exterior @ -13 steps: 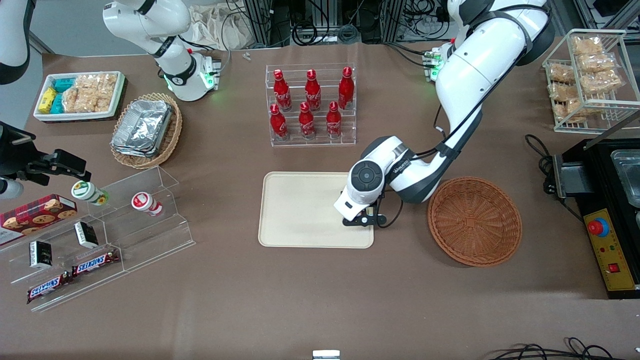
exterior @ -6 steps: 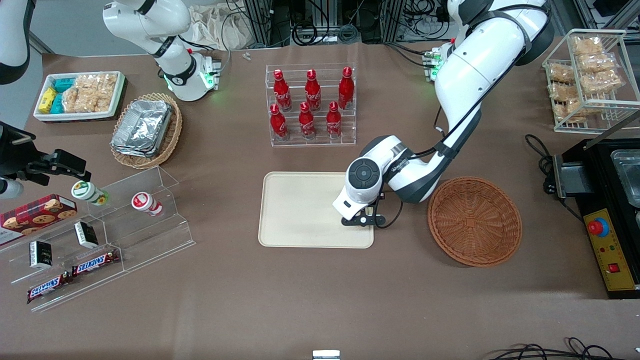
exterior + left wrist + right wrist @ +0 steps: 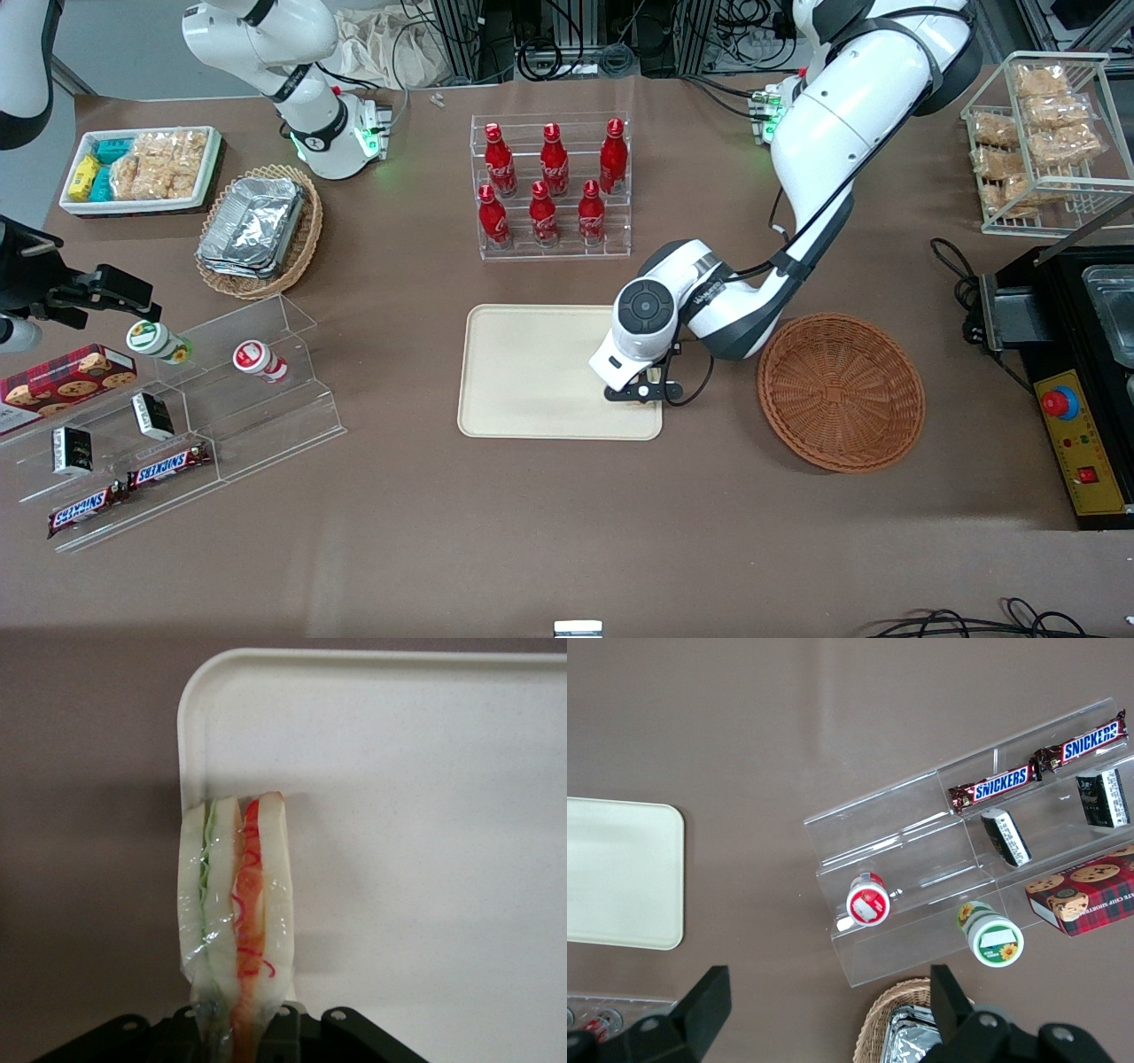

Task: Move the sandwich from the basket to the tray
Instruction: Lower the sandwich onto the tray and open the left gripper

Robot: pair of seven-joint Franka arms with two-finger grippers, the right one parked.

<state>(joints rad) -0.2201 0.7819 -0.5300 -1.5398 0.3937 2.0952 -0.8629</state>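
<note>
Over tray [image 3: 523, 372] corner, pincer [image 3: 645, 390] clamping sandwich [image 3: 235, 904]

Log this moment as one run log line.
pincer: shut on sandwich | position: over tray corner | basket: empty | release: pending

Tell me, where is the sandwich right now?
The sandwich is held in the claw of the working arm, over the corner of the tray nearest the basket, which sits empty beside the tray.

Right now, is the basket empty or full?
Empty: the basket shows only bare weave; the claw holds the sandwich over the tray.
</note>
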